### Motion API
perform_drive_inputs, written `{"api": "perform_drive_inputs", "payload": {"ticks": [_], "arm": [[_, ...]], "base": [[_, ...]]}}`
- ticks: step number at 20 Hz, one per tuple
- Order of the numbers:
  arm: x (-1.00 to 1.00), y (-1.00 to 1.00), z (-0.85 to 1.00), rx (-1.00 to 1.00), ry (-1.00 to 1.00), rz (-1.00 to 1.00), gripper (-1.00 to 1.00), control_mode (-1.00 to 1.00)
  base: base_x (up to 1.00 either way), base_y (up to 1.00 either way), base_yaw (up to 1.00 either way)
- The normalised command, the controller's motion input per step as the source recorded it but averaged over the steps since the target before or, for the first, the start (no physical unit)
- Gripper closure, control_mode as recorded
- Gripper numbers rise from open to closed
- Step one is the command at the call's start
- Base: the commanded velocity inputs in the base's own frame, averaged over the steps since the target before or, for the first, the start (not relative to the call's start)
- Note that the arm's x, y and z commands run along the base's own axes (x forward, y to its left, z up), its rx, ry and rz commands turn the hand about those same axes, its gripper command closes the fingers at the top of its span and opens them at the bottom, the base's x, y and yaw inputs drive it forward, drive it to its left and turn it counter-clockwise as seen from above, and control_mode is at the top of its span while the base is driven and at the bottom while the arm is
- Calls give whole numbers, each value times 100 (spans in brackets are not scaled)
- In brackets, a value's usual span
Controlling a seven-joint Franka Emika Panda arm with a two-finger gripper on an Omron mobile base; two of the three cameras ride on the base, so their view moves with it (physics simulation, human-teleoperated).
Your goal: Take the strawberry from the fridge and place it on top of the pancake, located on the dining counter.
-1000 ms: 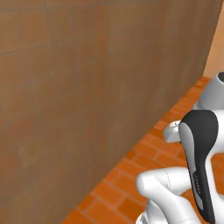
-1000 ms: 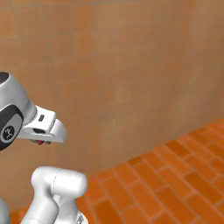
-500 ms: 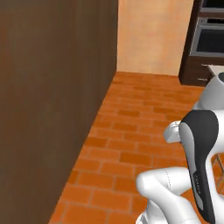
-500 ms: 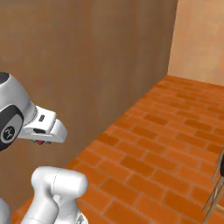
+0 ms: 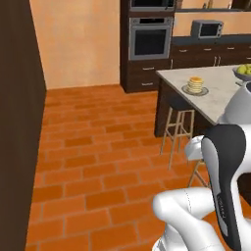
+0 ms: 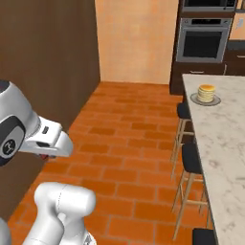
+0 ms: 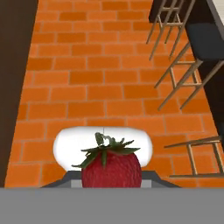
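Note:
My gripper (image 7: 111,177) is shut on the strawberry (image 7: 111,168), a red berry with green leaves that sits low in the hand view above the brick floor. In the right base view the hand (image 6: 48,141) hangs at the left, with a red speck of the strawberry (image 6: 44,156) beneath it. The pancake (image 5: 195,83) (image 6: 206,93) is a golden stack on a grey plate (image 5: 195,91). It stands on the beige marbled dining counter (image 5: 218,98) (image 6: 225,134), far ahead of the gripper. The fridge is out of view.
Dark bar stools (image 5: 179,105) (image 6: 191,160) (image 7: 205,39) line the counter's near side. A dark wood wall (image 5: 17,122) (image 6: 43,72) stands on the left. Wall ovens (image 5: 149,41) (image 6: 203,43), a microwave (image 5: 206,29) and a fruit bowl (image 5: 243,72) are farther off. Orange brick floor (image 5: 98,162) lies between.
The whole picture has swung as the base turned: the dark wall slid to the left, and the ovens, stools and dining counter with the pancake came into sight. The gripper stays shut.

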Motion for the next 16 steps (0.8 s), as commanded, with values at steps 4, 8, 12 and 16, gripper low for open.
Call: {"api": "perform_drive_inputs", "payload": {"ticks": [4,8,12,16], "arm": [[0,0,0,0,0,0,100,100],[0,0,0,0,0,0,100,100],[0,0,0,0,0,0,100,100],[0,0,0,0,0,0,100,100]], "base": [[100,64,-47],[100,62,-48],[100,52,-55],[100,49,-64]]}}
